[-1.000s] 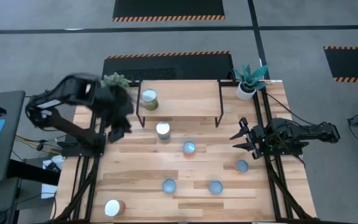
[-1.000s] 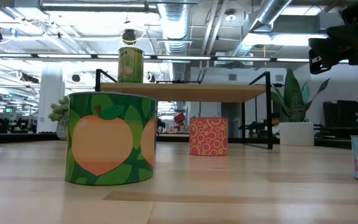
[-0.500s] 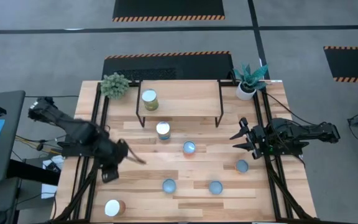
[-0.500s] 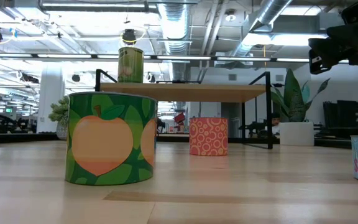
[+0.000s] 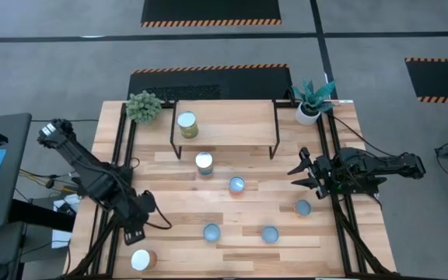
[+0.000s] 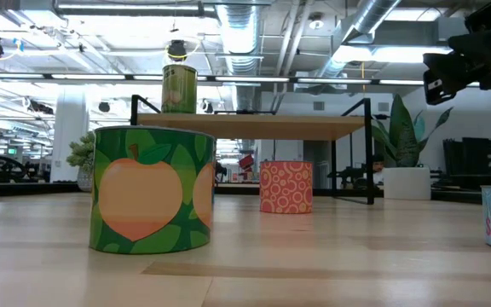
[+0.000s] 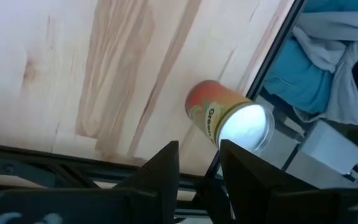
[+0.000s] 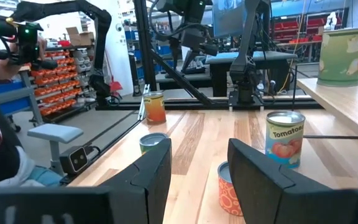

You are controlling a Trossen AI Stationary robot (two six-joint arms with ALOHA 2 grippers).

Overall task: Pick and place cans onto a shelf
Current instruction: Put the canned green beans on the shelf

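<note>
One can [image 5: 187, 124] on shelf [image 5: 232, 124]

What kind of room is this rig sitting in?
Probably an industrial lab or workshop: exposed ceiling ducts, hazard-striped floor mats, and storage racks of orange bins beyond the wooden table.

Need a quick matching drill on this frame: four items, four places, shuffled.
Items:
1. pale green can
2. orange can
3. left gripper
4. white plant pot

Places:
A. table's near-left corner
B. on the shelf
C. table's far-right corner
D. just above the orange can

Pairs: 1-B, 2-A, 3-D, 4-C
</note>
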